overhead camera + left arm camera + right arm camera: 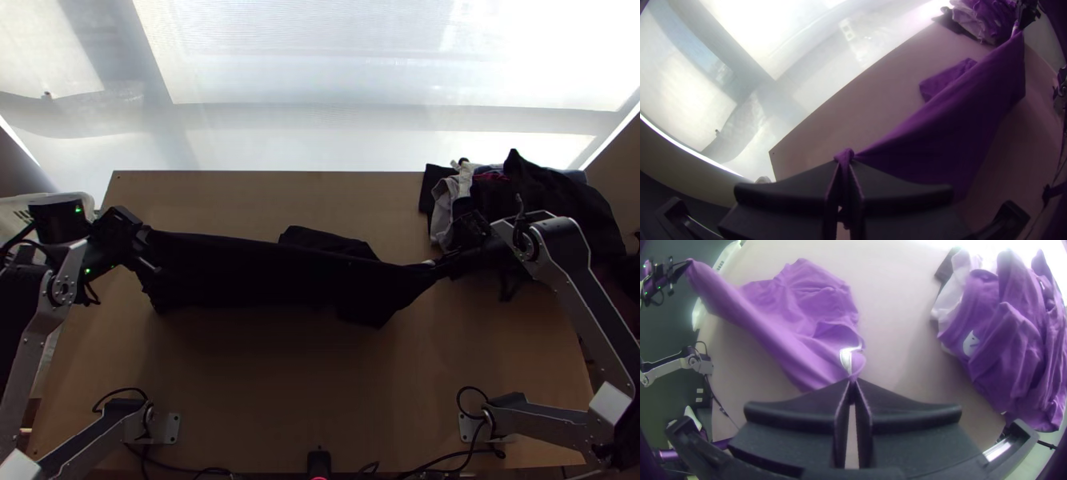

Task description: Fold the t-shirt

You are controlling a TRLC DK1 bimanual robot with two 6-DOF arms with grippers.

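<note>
And here's the t-shirt (264, 276), a dark stretch of cloth strung across the middle of the table (200, 400) from one gripper to the other, its upper edge drawn into a long line, with a loose flap lying beyond that line toward the far side. At the left end, the left gripper (144, 250) has its fingers closed on a pinch of the shirt, and the left wrist view shows a little knob of fabric poking up between the tips. Over at the other end, the right gripper (442, 266) has its tips together too, nipping a gathered corner, with a small white patch (846, 359) of the shirt right beside them.

Now the neighbours! A heaped pile of clothes (560, 200) crowds the far right corner, dark pieces mostly, with a pale garment (442, 212) at its near-middle side (quite the laundry day, that heap). It's the big obstacle here: the right arm (552, 248) passes over its near side, with the gripper just beside it, though the right wrist view has bare tabletop between shirt and heap. Out left, a white bin (20, 210) sits at the table's edge, close behind the left gripper. Along the near edge, a small black device (318, 462) stands between the arm bases, with black cables (452, 458) trailing nearby.
</note>
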